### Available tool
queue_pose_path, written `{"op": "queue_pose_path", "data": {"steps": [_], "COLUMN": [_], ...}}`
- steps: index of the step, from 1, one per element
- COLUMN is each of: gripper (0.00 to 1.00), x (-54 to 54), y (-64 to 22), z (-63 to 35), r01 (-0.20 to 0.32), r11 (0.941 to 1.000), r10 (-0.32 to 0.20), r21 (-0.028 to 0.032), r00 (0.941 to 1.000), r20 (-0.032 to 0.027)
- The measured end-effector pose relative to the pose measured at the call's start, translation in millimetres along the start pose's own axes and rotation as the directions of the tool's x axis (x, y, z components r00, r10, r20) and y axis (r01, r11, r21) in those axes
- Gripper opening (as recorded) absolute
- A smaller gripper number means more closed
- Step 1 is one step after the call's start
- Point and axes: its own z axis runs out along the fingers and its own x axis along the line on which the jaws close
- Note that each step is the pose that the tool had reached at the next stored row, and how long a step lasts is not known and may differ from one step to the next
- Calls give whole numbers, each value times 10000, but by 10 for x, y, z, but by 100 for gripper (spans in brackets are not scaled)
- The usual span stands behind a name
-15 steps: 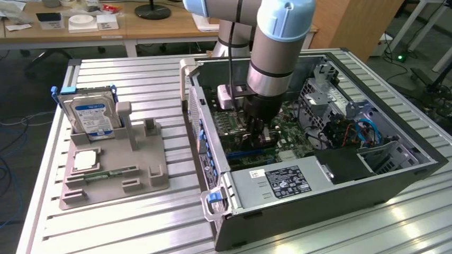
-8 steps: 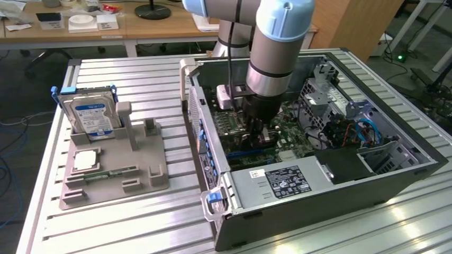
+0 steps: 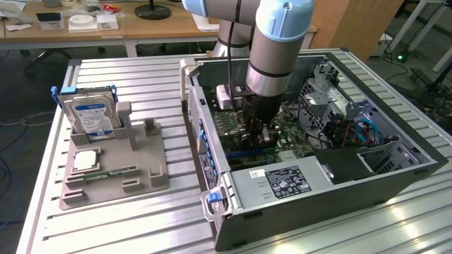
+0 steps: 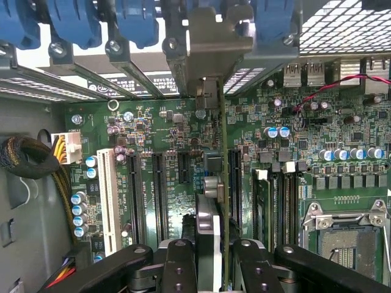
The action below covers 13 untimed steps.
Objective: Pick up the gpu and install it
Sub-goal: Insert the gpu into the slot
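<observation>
Overhead exterior; close wrist above motherboard (image 4: 177,152)

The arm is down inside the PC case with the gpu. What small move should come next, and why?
Probably a short push straight down toward the motherboard. The gripper holds the gpu edge-on over a dark expansion slot, its bracket at the rear openings; whether it is seated is unclear.

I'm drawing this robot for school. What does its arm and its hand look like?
The arm is a thick round tube, silver-grey, with light blue caps at the joints. A black cable runs down beside it. Near the end sits a small whitish box. The gripper is black, with chunky jointed links held by round bolts.
</observation>
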Motion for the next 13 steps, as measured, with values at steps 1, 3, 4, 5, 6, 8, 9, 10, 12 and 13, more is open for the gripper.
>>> {"op": "queue_pose_path", "data": {"steps": [1, 3, 4, 5, 6, 8, 9, 10, 12, 13], "gripper": [28, 28, 28, 28, 28, 28, 28, 28, 28, 28], "x": [0, 0, 0, 1, 0, 0, 0, 0, 0, 0], "y": [0, 0, 0, 0, 0, 0, 0, 0, -1, -1], "z": [0, 0, 1, 3, 6, 11, 13, 15, 20, 22], "r01": [0, 0, 0, 0, 0, 0, -1, -1, 0, 0], "r11": [10000, 10000, 10000, 10000, 10000, 10000, 10000, 10000, 10000, 10000], "r10": [0, 0, 0, 0, 0, 0, 1, 1, 0, 0], "r21": [0, 0, 0, 0, 0, 1, 0, 0, 0, -1], "r00": [10000, 10000, 10000, 10000, 10000, 10000, 10000, 10000, 10000, 10000], "r20": [0, 0, -1, -1, 0, -1, 0, -1, -1, -1]}}
